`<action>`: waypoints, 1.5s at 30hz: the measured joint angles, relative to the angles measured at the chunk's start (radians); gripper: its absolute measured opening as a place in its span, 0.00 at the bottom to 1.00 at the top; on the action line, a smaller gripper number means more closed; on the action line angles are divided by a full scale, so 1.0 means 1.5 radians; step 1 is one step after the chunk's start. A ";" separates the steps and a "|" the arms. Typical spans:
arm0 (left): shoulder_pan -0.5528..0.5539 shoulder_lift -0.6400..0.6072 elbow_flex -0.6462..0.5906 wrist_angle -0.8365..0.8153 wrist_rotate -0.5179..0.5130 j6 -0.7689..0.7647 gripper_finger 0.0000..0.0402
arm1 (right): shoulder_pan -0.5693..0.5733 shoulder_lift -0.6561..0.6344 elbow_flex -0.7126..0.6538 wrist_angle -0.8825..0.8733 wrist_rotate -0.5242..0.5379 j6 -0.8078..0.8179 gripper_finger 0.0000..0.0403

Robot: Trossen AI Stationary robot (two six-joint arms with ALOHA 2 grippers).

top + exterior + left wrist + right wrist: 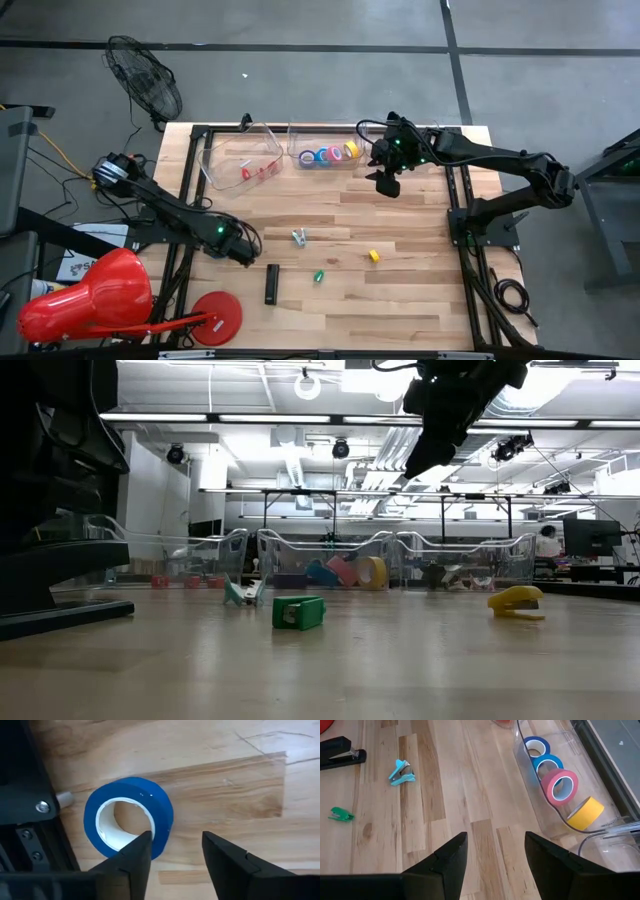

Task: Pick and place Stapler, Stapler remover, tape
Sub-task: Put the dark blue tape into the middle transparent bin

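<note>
Hovering low over the table's (400,300) left side, the left gripper (172,852) has its fingers apart, one of them just in front of a blue tape roll (129,822) that lies flat on the wood beside the arm's dark frame. The right gripper (492,852) hangs raised near the far edge — fingers spread, nothing between them — just beside a clear bin (345,140). In that bin stand more tape rolls (559,790): blue, a lighter blue, pink and yellow. On the open wood lie a black stapler (271,284), a teal staple remover (299,237), a small green stapler (319,276) and a small yellow stapler (374,256). A second clear bin (225,150) to the left holds small red items — too small to tell apart.
</note>
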 joint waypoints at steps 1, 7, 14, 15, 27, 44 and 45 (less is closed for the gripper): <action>0.000 0.000 0.000 -0.003 0.000 0.000 0.44 | 0.000 0.000 0.000 0.000 0.000 0.000 0.47; 0.000 0.000 -0.001 -0.001 0.000 0.006 0.46 | 0.000 0.000 0.000 0.000 0.000 -0.002 0.47; 0.000 0.000 0.011 -0.024 -0.017 0.014 0.46 | 0.000 0.000 0.000 0.000 0.000 -0.009 0.47; 0.000 0.000 0.011 -0.028 -0.020 0.017 0.46 | 0.000 0.000 0.000 0.000 0.000 -0.012 0.47; 0.000 -0.001 -0.057 0.075 -0.007 0.017 0.46 | 0.000 0.000 0.000 0.000 0.000 -0.012 0.47; 0.000 -0.004 -0.040 0.216 -0.156 0.065 0.09 | 0.000 0.000 0.000 0.006 0.002 -0.015 0.47; 0.000 -0.006 -0.035 0.229 -0.194 0.090 0.10 | 0.000 0.000 0.000 0.008 -0.002 -0.015 0.47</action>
